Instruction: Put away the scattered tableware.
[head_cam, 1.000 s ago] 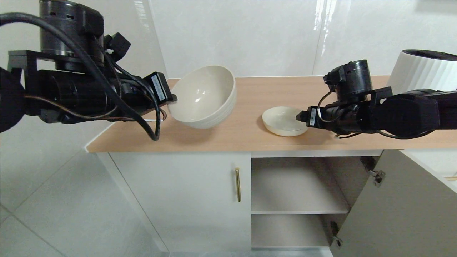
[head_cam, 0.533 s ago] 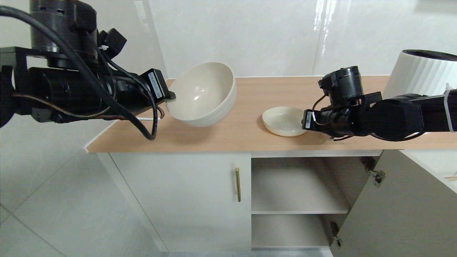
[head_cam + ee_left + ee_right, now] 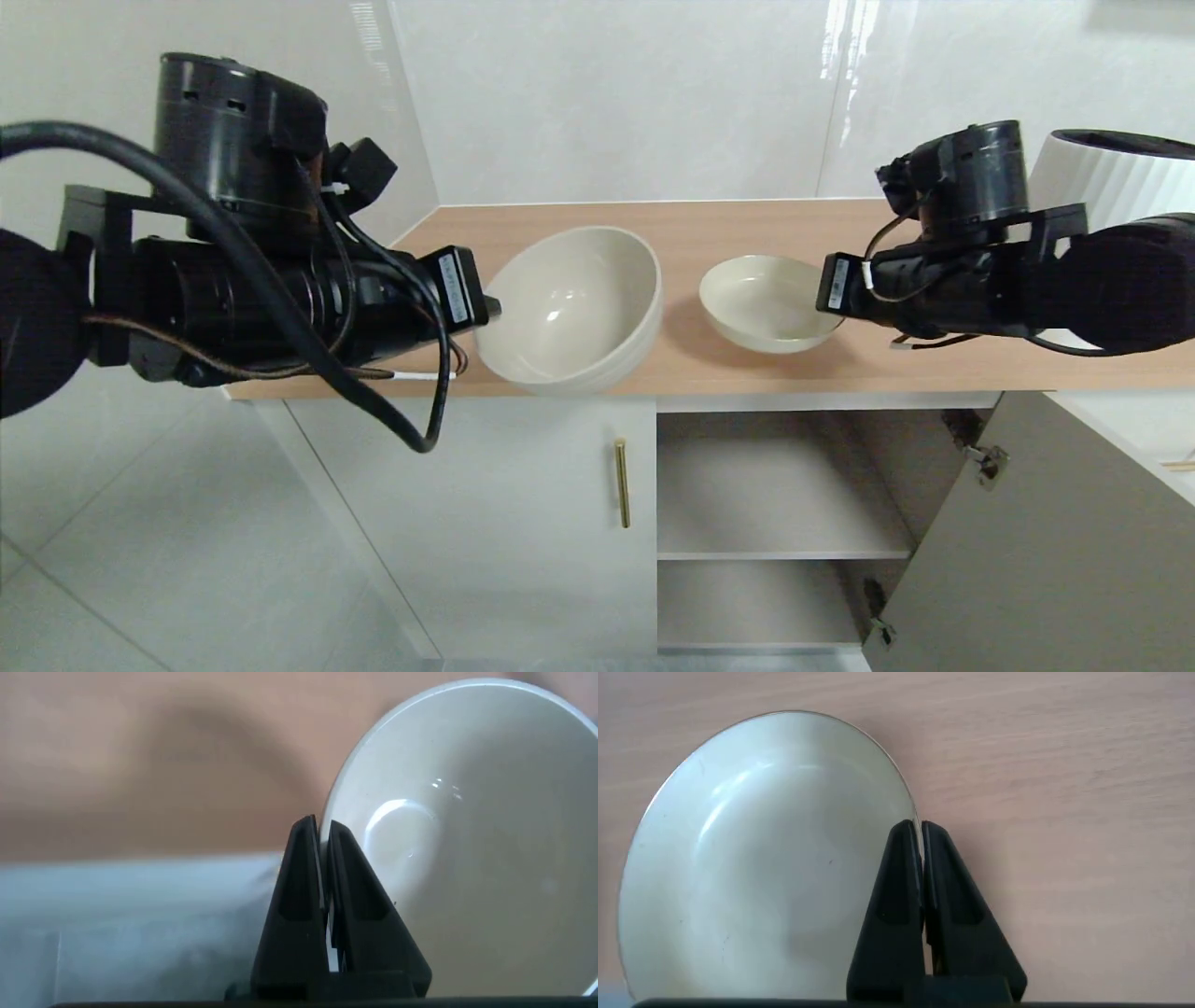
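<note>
My left gripper (image 3: 490, 308) is shut on the rim of a large cream bowl (image 3: 571, 308), which hangs tilted above the front edge of the wooden countertop (image 3: 672, 233). In the left wrist view the gripper (image 3: 323, 835) pinches the large bowl's (image 3: 467, 831) rim. To its right, my right gripper (image 3: 834, 313) is shut on the rim of a small cream bowl (image 3: 761, 301), held tilted a little above the counter. In the right wrist view the gripper (image 3: 921, 838) clamps the small bowl's (image 3: 766, 859) edge over the wood.
A white ribbed container (image 3: 1111, 177) stands at the counter's right end. Below the counter, the right cabinet door (image 3: 1036, 541) stands open, showing a shelf (image 3: 780, 546). The left door with a gold handle (image 3: 621, 483) is shut.
The left gripper has carried the large bowl forward, right and lower, to the counter's front edge. The right gripper has closed on the small bowl's rim and lifted it off the counter.
</note>
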Available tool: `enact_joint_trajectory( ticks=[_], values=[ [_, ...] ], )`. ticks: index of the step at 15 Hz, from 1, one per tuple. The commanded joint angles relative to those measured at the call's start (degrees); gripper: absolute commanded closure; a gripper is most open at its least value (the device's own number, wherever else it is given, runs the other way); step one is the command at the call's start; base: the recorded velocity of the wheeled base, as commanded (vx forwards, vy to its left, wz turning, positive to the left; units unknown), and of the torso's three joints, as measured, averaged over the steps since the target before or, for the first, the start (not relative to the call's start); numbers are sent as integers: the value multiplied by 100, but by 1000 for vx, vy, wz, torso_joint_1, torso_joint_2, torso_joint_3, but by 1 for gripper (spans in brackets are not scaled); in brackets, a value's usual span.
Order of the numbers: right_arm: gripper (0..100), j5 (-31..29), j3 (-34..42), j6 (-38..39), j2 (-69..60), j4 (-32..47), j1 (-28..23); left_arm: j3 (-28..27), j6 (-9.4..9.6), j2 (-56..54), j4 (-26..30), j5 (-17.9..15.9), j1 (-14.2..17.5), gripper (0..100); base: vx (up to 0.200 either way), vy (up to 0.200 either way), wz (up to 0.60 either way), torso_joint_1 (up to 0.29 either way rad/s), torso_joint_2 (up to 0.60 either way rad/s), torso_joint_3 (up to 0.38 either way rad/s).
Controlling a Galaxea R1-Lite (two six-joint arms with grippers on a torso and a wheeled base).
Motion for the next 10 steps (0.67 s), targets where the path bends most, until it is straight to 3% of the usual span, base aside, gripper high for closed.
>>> enact_joint_trajectory(
  ticks=[1, 5, 6, 8, 10],
  values=[
    [100, 658, 660, -1, -1066, 147, -13, 384, 2, -123, 2, 13, -153, 100, 0, 0, 0, 0, 0, 0],
    [100, 1318, 1020, 17, -1708, 1606, -74, 1148, -25, -510, -113, 13, -346, 100, 0, 0, 0, 0, 0, 0],
    [100, 1423, 1301, 26, -1849, 1658, -74, 1482, -34, -589, -244, 13, -355, 100, 0, 0, 0, 0, 0, 0],
    [100, 1616, 1688, 17, -2059, 1667, -57, 1860, -42, -598, -534, -4, -434, 100, -200, 0, 0, 2, 0, 0],
    [100, 1687, 1908, 17, -2095, 1658, -57, 1895, -34, -527, -561, 4, -513, 100, -200, 0, 0, 19, 2, 2]
  ],
)
